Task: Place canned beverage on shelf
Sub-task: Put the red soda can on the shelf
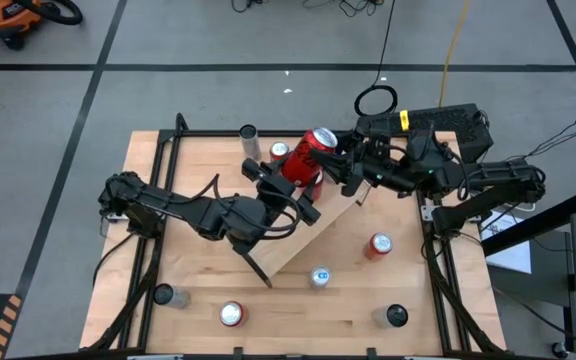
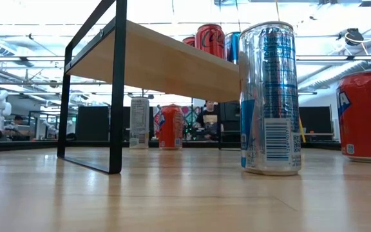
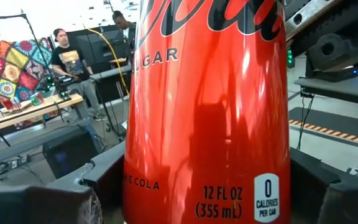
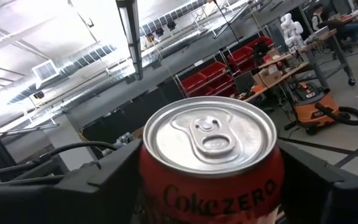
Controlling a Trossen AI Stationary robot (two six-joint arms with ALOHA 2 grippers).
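With the red can point(image 1: 311, 153) held above the far end of the shelf point(image 1: 313, 235), the left hand point(image 1: 293, 185) clamped on it and the right hand's point(image 1: 340, 160) fingers flanking it, letting the left hand release it to the right hand in the air seemed wisest.

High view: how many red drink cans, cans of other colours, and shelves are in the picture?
Red metal drink cans: 5
Other-coloured metal drink cans: 4
Light-wood shelf board with black end brackets: 1
Total: 10
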